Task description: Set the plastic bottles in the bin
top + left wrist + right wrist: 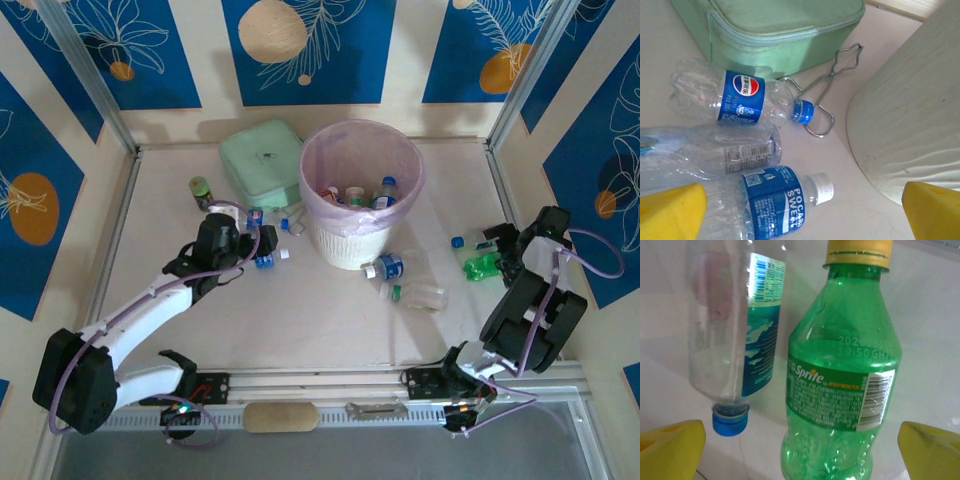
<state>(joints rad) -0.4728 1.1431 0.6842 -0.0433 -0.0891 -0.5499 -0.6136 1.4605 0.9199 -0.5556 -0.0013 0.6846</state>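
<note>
Plastic bottles lie before the left gripper, jaws spread wide and empty, while the right gripper, equally spread, frames a green bottle without touching it.

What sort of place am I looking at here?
Likely a robot test booth: two arms bolted to the table edge, blue patterned wall panels closing it in, and plastic bottles strewn around a bin.

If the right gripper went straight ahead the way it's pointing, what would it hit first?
Probably the green Sprite bottle, centred ahead of the open right gripper; the clear blue-capped bottle lies off to one side.
</note>
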